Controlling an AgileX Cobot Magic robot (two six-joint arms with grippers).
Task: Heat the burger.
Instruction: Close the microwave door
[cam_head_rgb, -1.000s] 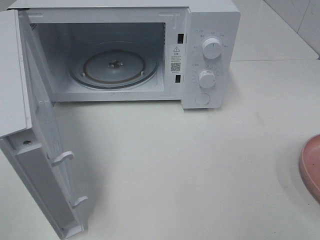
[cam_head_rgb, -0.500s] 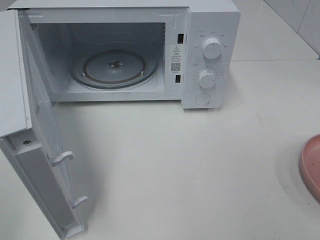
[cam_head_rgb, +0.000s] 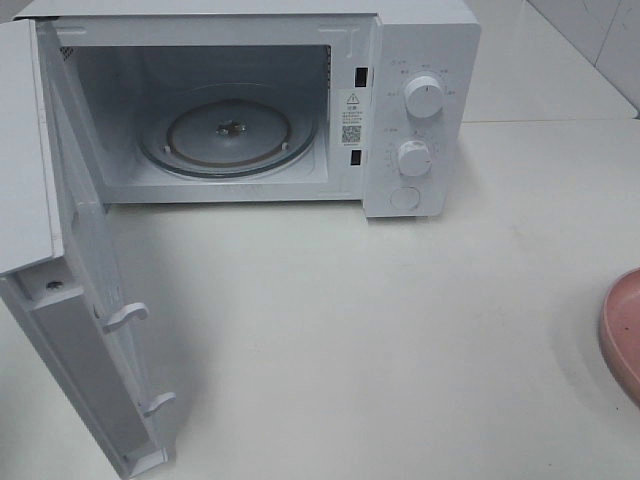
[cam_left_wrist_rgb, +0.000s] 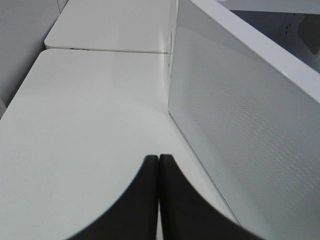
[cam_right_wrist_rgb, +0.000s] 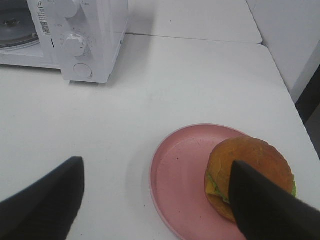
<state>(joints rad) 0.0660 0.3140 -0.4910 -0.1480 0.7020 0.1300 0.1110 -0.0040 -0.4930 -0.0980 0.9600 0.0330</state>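
The burger (cam_right_wrist_rgb: 250, 167), with a golden-brown bun and green and yellow layers, sits on the right part of a round pink plate (cam_right_wrist_rgb: 177, 175) in the right wrist view. My right gripper (cam_right_wrist_rgb: 156, 165) hovers open above the plate, one finger (cam_right_wrist_rgb: 265, 205) in front of the burger and nothing between the two. The exterior view shows only the plate's edge (cam_head_rgb: 622, 335) at the right border, and the burger is out of view there. My left gripper (cam_left_wrist_rgb: 158, 158) is shut on nothing, beside the outer face of the microwave door (cam_left_wrist_rgb: 250, 125). Neither arm shows in the exterior view.
The white microwave (cam_head_rgb: 420, 100) stands at the back of the white table (cam_head_rgb: 380, 330). Its door (cam_head_rgb: 70, 300) is swung wide open toward the front left. A glass turntable (cam_head_rgb: 228, 135) lies bare inside. Two knobs and a button are on its right panel.
Nothing has moved in the exterior view. My left gripper has gone from open to shut.
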